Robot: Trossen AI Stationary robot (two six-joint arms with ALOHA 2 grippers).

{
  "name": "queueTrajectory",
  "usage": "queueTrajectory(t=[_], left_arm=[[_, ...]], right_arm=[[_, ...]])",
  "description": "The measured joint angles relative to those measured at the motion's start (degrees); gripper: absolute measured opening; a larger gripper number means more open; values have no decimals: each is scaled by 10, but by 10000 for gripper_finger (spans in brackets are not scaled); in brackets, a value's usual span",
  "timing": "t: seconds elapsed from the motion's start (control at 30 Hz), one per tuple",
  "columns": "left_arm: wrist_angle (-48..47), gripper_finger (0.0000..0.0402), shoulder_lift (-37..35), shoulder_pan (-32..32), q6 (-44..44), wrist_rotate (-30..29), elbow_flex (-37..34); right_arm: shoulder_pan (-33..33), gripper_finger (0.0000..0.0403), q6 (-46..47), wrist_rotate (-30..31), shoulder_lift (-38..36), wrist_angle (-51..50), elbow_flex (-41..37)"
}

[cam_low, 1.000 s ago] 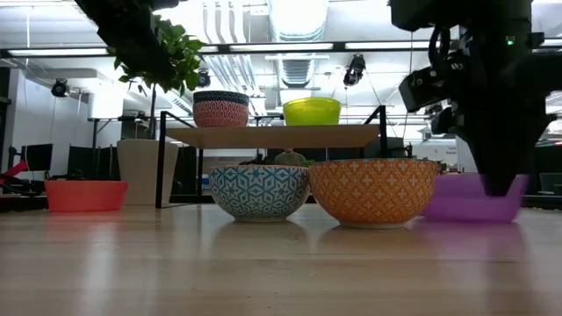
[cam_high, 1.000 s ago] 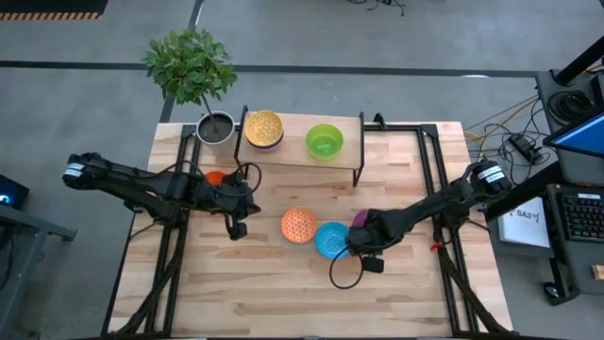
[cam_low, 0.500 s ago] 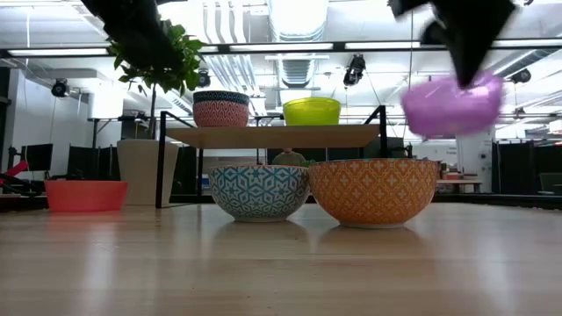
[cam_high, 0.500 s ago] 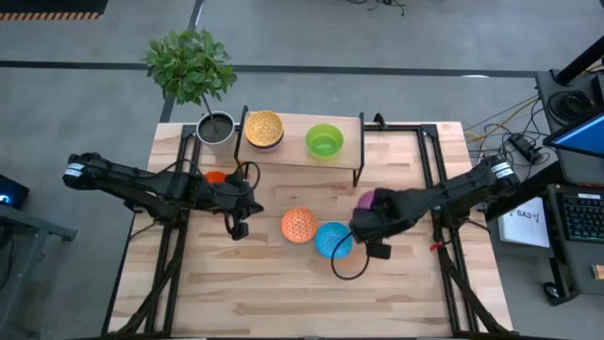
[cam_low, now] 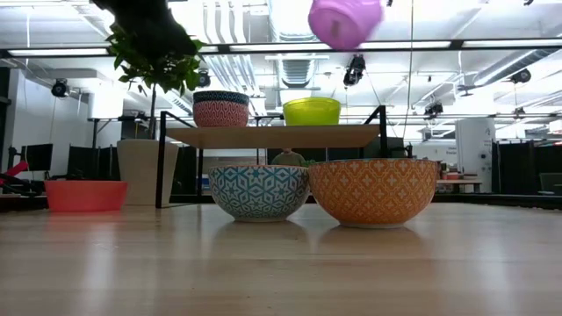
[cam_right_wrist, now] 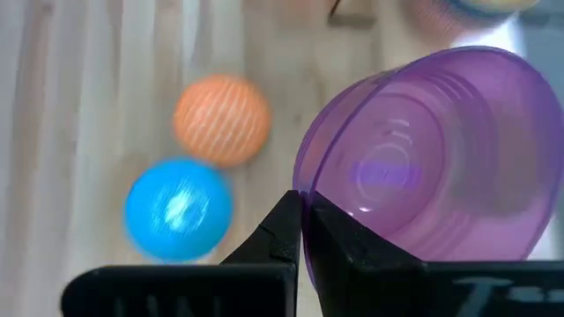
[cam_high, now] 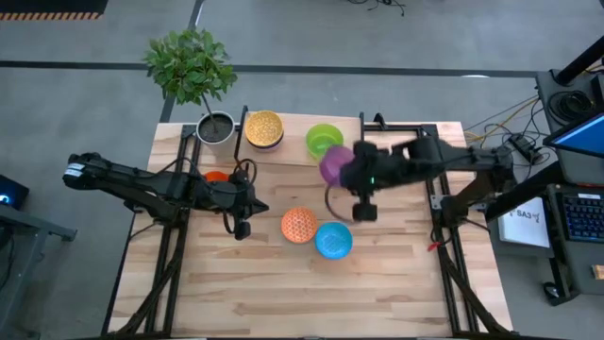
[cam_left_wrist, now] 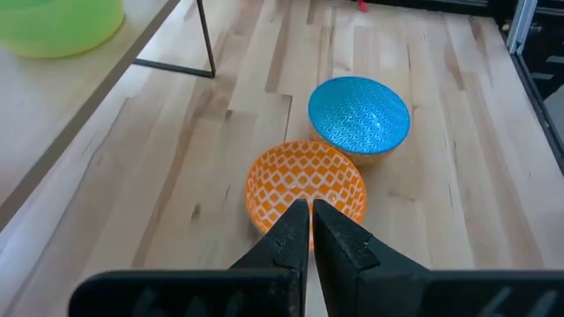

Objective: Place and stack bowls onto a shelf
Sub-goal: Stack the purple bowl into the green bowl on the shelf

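Bright, even overhead light from ceiling strip lamps [cam_low: 290, 46]; shadows fall soft on the worktop [cam_low: 281, 263]. The purple bowl [cam_low: 345, 21] and the right wrist view are motion-blurred.

A robotics lab or open workshop: a wooden table [cam_high: 283, 283] stands on a grey concrete floor [cam_high: 377, 38], with cables [cam_high: 514, 142] and a keyboard [cam_high: 580, 212] at the right, and exposed ceiling ducts [cam_low: 237, 66], strip lights [cam_low: 263, 46] and computer screens [cam_low: 35, 158] behind.
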Motion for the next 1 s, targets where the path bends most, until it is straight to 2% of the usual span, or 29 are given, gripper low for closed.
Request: queueTrajectory(t=[0.3,0.7,1.0], left_arm=[[6,1,0,0,-14,1,0],[6,1,0,0,-15,1,0],[6,1,0,0,-15,1,0]], right_arm=[[-103,9,-152,-14,10,82,6],[-169,9,-212,-21,94,59,7],[-201,9,-241,-15,127,60,7]])
